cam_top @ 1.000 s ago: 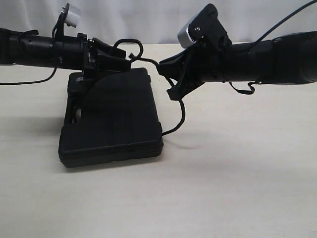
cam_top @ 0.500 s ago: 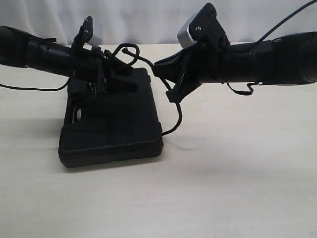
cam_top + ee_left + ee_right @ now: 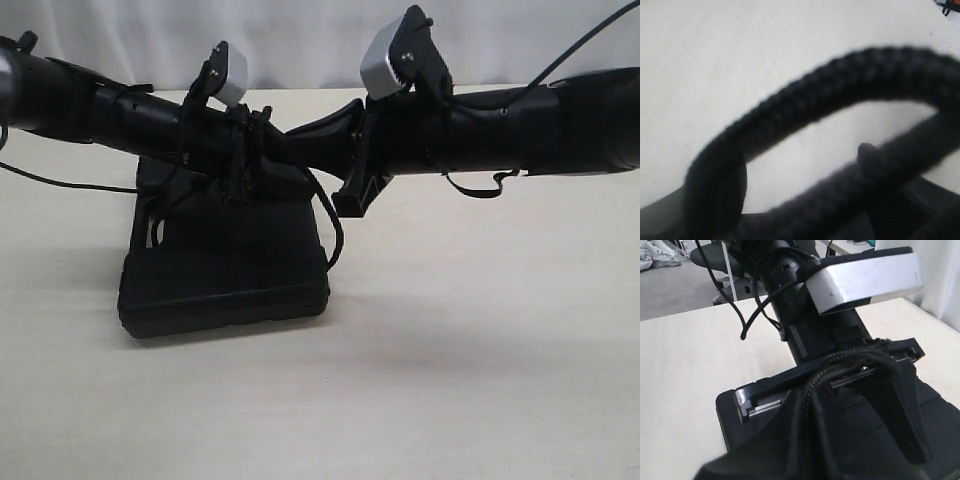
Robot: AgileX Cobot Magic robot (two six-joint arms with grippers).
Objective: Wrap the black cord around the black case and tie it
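— Tools first?
— Right tool [image 3: 320, 178] looks spread. Left tool [image 3: 250, 165]: grip I cannot tell.
— Cord?
— Black cord [image 3: 805, 100], braided and matte, drapes over left tool above black case [image 3: 230, 270], lying flat on pale surface [image 3: 480, 350].

so the surface [image 3: 480, 380] is just a plain pale beige top, and the only thing sitting flat on it is the black case [image 3: 225, 280], left of the middle. The black cord [image 3: 335, 235] loops down its right edge, can't tell if it touches
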